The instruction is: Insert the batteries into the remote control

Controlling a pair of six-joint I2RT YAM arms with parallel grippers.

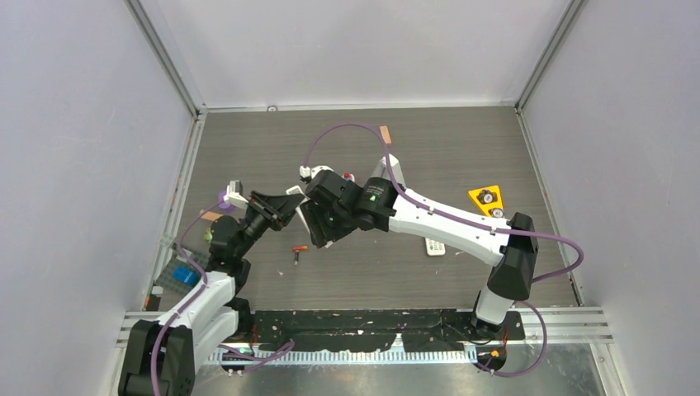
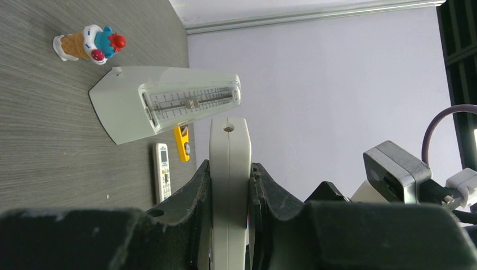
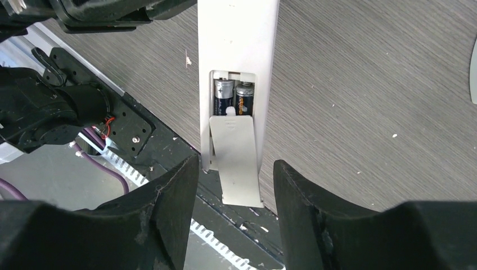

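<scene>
The remote control (image 3: 238,39) is a long white bar that my left gripper (image 2: 229,179) is shut on, gripping it edge-on (image 2: 229,152). In the right wrist view its battery bay is uncovered, with two dark batteries (image 3: 234,97) lying side by side inside. The small white cover (image 3: 236,160) sits partly slid onto the bay, its lower end sticking out past the remote. My right gripper (image 3: 236,183) is open, one finger on each side of the cover with gaps between. A third battery (image 1: 299,250) with a red-orange end lies loose on the table below both grippers (image 1: 307,216).
A grey metronome (image 2: 163,104) stands upright behind the remote. Near it are an ice-cream toy (image 2: 90,44), a short white remote with a display (image 2: 162,171) and a yellow piece (image 1: 487,198). A tray with blue items (image 1: 183,276) sits by the left arm's base.
</scene>
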